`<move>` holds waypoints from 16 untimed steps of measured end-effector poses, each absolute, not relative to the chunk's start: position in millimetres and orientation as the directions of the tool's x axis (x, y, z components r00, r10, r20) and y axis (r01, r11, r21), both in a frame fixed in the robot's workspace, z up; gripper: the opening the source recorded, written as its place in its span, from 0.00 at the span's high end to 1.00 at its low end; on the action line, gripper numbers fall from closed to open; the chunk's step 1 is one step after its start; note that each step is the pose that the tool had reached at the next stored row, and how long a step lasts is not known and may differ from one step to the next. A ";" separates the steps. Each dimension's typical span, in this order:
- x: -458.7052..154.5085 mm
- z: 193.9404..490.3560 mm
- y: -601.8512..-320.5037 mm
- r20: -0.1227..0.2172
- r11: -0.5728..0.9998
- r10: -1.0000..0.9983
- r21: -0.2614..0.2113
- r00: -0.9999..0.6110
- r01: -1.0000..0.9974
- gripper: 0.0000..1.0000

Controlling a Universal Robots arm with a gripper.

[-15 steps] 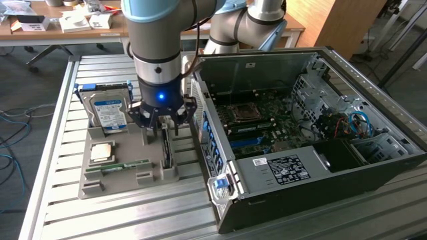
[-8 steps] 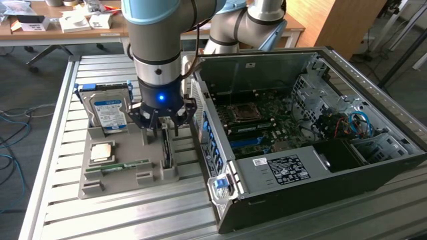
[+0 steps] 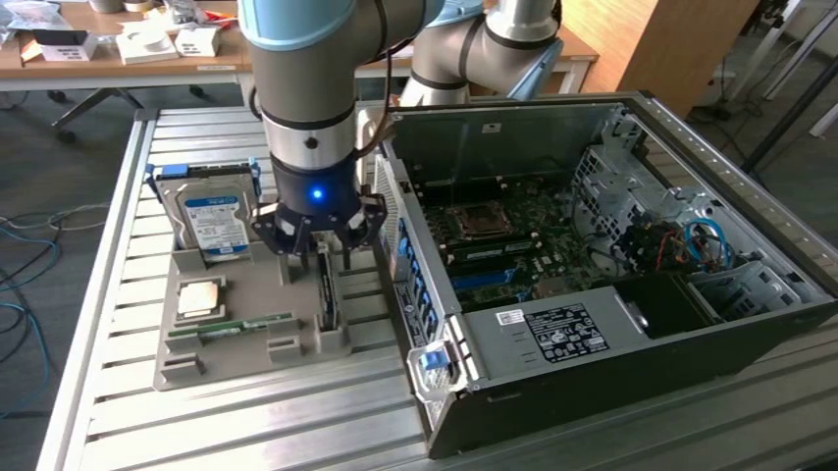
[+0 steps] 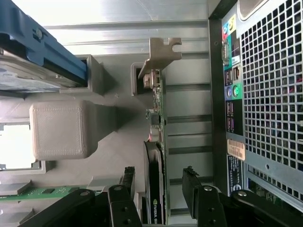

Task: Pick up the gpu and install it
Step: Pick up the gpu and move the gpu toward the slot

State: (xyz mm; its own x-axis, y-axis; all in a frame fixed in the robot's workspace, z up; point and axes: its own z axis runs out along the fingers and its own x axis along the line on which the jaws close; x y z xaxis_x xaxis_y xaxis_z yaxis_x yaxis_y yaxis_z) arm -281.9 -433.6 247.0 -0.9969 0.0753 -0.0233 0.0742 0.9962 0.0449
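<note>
end effector (image 3: 325,257): jaws wide, nothing held, pointing straight down over the grey parts tray (image 3: 235,358)
end effector vs gpu: one finger (image 4: 128,182) on each side of the gpu (image 4: 157,137); a gap shows on both sides in the wrist view, so no contact as far as I can tell
gpu location: standing on edge in a slot of the tray, directly under the end effector (image 4: 158,189), on the side of the tray nearest the computer case (image 3: 590,245)
gpu long axis: runs along the slot, roughly parallel to the case's rear panel (image 4: 265,94); jaws close across the thin side of the card
bracket (image 4: 161,54): pale metal, at the card end farther from the fingers
gpu in exterior view: thin dark edge (image 3: 328,299) just below the fingers
neighbours on tray: hard drive (image 3: 216,221) upright to the exterior view's left, memory stick (image 3: 242,324) standing on its long edge, both apart from the fingers
case: side open, motherboard exposed, just beside the tray on the bench (image 3: 262,422)
stage judgement: grasp lined up, not yet closed
</note>
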 end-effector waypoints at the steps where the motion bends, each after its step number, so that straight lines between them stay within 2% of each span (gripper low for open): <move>1: -281.9 247.0 -434.6 -0.023 0.996 0.075 0.045 -0.997 0.074 0.47; 16: -282.0 239.3 -436.4 -0.023 0.996 0.075 0.045 -0.997 0.074 0.47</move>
